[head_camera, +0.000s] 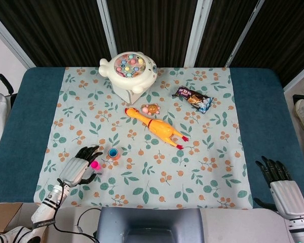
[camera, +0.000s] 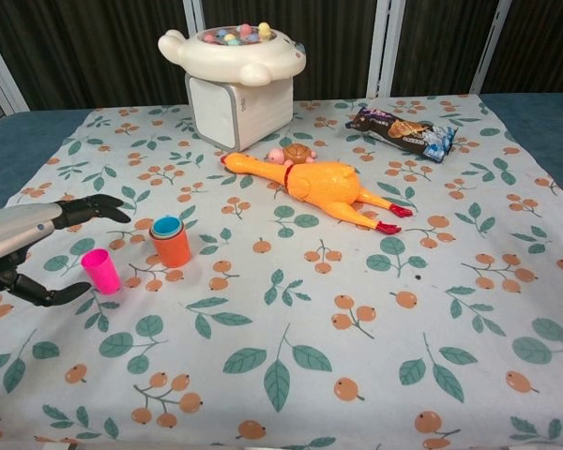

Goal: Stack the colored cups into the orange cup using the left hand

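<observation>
- the left hand point(camera: 28, 248) sits near the table's front left corner, fingers apart and holding nothing; in the chest view its upper fingers reach above the pink cup point(camera: 100, 271) and its thumb lies below it, so the hand brackets the cup without visibly touching it. i judge this to be an approach to grasp it.
- the pink cup stands upright, mouth up, on the floral tablecloth point(camera: 300, 319), just left of the stack, so a side grip should lift it cleanly.
- the orange cup point(camera: 173, 247) stands upright just beside it, with a blue cup point(camera: 166, 226) already nested inside, only its rim showing; the pink one looks like the last cup to go in.
- well apart, toward the middle of the table, lie a rubber chicken point(camera: 314, 184) and a small toy point(camera: 291, 154) just behind it; a white toy on a box point(camera: 235, 70) stands near the back edge, and a snack packet point(camera: 399, 130) lies toward the back right.
- the right hand point(head_camera: 282, 185) rests past the front right corner, fingers spread and empty, out of the way since the task is the left's.
</observation>
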